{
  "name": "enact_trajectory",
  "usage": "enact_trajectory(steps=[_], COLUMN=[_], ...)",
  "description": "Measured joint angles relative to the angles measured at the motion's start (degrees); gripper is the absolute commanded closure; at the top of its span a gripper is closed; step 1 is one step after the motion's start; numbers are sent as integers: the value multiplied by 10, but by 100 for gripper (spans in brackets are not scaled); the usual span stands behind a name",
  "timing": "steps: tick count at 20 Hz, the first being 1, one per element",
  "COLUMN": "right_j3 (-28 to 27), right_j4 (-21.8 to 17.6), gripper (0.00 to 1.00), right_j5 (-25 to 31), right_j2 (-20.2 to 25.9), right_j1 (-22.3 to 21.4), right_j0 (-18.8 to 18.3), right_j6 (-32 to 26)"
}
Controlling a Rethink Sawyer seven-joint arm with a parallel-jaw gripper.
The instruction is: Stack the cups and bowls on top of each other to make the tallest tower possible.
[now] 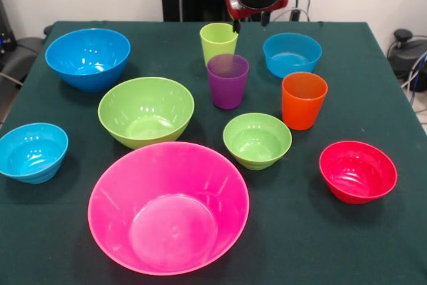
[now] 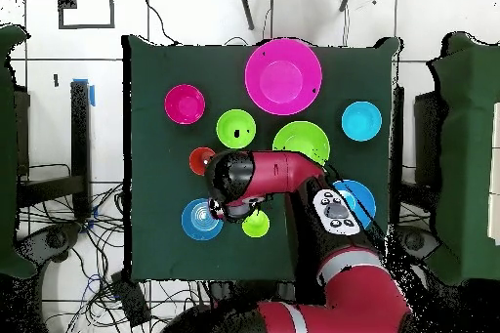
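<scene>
Nothing is stacked yet: every piece stands apart on the dark green table point(image 1: 373, 245), all mouths up. The big pink bowl point(image 1: 169, 215) makes a handy landmark at the near edge. Just behind it to the left sits the large green bowl point(image 1: 146, 110), and behind that, farther left, the large blue bowl point(image 1: 87, 57). Behind the pink bowl to the right is the small green bowl point(image 1: 257, 139); the red bowl point(image 1: 357, 171) lies well off to its right and one light-blue bowl point(image 1: 32, 151) well off to its left. The purple cup point(image 1: 227, 81), orange cup point(image 1: 303, 100) and lime cup point(image 1: 218, 43) cluster farther back, with the second light-blue bowl point(image 1: 291, 54) beside them. The gripper point(image 1: 249, 25) hangs at the far side, just above and between the lime cup and that light-blue bowl; its two short fingers point(image 1: 235, 26) show a gap between them and hold nothing. These pieces look like thin, glossy plastic, so probably light, stiff and slippery, and likely to skate on the cloth if nudged. A cup seems best taken by pinching its wall at the rim, one finger inside; a bowl likewise by its rim, since the curved sides give no purchase.
</scene>
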Motion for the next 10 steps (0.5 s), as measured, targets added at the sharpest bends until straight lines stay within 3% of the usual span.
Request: enact_trajectory(steps=[10], right_j3=[0], right_j4=[10], gripper=[0], right_j5=[53], right_j2=[0], right_j1=[-44], right_j0=[-1], right_j6=[0])
